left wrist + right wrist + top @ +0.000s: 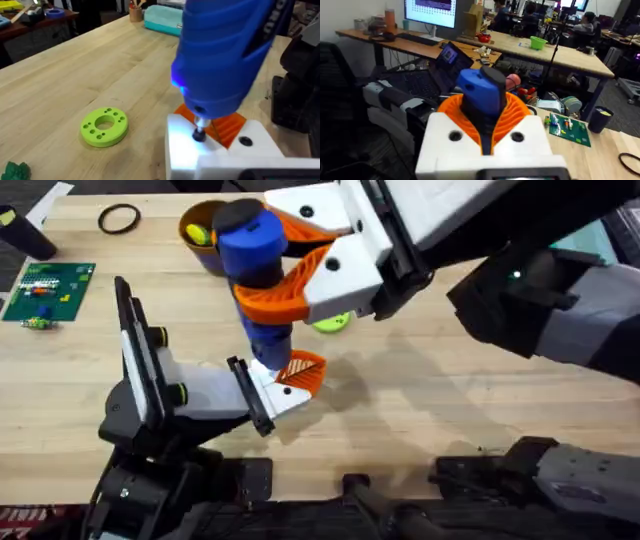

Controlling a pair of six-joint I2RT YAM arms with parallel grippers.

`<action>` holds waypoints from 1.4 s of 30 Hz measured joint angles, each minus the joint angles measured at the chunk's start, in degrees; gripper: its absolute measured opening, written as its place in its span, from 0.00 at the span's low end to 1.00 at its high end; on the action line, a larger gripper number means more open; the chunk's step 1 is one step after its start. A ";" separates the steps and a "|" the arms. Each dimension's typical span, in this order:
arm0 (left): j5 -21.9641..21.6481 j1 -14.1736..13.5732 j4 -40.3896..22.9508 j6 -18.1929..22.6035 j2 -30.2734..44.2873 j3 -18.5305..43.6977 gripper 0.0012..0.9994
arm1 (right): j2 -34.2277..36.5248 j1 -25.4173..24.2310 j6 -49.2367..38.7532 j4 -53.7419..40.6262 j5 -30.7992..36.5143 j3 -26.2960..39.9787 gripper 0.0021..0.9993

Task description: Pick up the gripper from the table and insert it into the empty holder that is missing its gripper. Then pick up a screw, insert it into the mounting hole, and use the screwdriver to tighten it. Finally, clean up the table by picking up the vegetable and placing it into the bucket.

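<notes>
My right gripper [268, 265] [482, 107] is shut on the blue screwdriver [250, 240] [480, 92] and holds it upright. Its short tip [198, 126] rests on a dark screw [199, 135] in the white holder [215, 395] [220, 152], which sits at the end of my left arm. The small orange ribbed gripper [303, 370] [231, 126] sits in the holder just past the tip. The brown bucket [200, 225] stands at the back, partly behind the screwdriver. A dark green lumpy piece [14, 171], apparently the vegetable, lies on the table [450, 400].
A lime green ring [332, 323] [104, 127] lies just behind the holder. A green circuit board [48, 288] and a thin black ring [118, 218] lie at the far left. A second mounting hole [245, 141], with a dark screw in it, shows on the holder.
</notes>
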 joint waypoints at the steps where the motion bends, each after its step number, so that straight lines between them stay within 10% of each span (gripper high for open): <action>1: 0.00 0.00 0.00 -0.01 0.00 0.00 0.01 | 0.00 0.00 0.00 0.00 0.00 0.00 0.06; 42: -0.03 0.00 -0.01 -0.02 0.00 0.00 0.01 | -0.01 1.88 -2.15 -0.94 0.68 0.02 0.06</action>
